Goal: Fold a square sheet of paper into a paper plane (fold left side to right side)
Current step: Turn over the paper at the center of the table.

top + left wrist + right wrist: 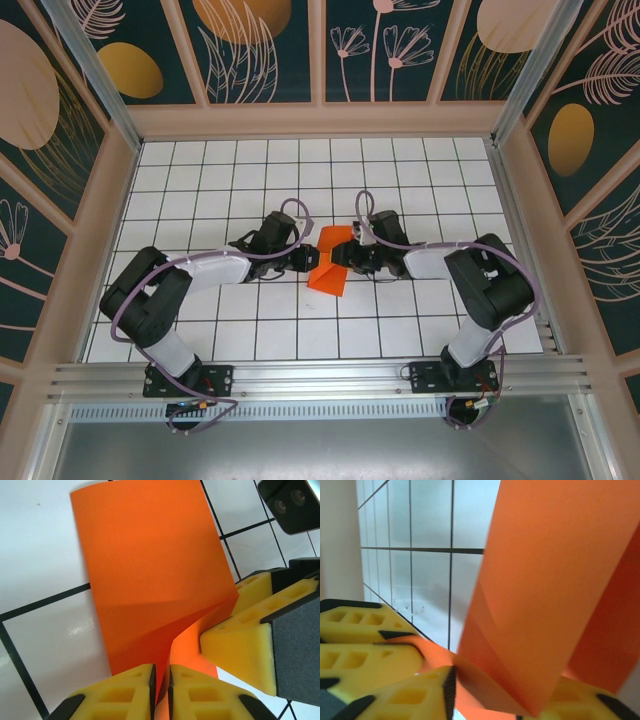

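The square sheet of paper is bright orange and stands partly lifted off the white grid table between my two grippers. In the left wrist view the paper lies flat further out and rises into a buckled fold near the camera. My left gripper is slightly open around that raised edge, a thin strip of orange loose between its yellow pads. My right gripper holds its fingers apart, with a curled flap of the paper standing between them and touching both. The right gripper's fingers sit close beside the left jaws.
The white tiled table is walled by a raised frame on three sides. Both arms reach inward from the near rail and meet at the centre. A black camera housing of the right wrist hangs close above.
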Controlling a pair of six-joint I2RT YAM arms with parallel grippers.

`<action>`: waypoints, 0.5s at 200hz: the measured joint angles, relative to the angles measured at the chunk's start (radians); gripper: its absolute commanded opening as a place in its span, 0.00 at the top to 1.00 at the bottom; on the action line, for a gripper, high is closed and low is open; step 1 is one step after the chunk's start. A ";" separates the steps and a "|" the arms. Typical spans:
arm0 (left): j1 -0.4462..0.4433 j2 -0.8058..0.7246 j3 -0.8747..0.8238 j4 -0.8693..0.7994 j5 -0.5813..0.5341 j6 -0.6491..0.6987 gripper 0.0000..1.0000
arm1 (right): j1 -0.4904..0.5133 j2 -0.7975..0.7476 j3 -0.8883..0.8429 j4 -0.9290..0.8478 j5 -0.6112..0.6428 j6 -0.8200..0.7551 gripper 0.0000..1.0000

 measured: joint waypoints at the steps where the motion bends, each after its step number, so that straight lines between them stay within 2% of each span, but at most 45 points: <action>1: 0.000 0.000 0.000 0.000 -0.002 0.001 0.76 | 0.000 0.002 0.001 0.003 -0.002 0.000 0.72; 28: 0.006 -0.003 -0.002 -0.001 -0.028 -0.003 0.57 | 0.003 0.021 0.015 0.024 -0.009 0.009 0.87; 60: 0.019 -0.087 -0.031 -0.023 -0.095 -0.011 0.24 | 0.003 0.020 0.016 0.025 -0.002 0.007 1.00; 83: 0.025 -0.216 -0.043 -0.048 -0.168 -0.008 0.03 | -0.006 -0.002 0.016 0.017 0.003 0.002 1.00; 100: 0.027 -0.311 -0.044 -0.055 -0.231 -0.016 0.01 | -0.031 -0.044 0.016 0.010 0.002 -0.006 1.00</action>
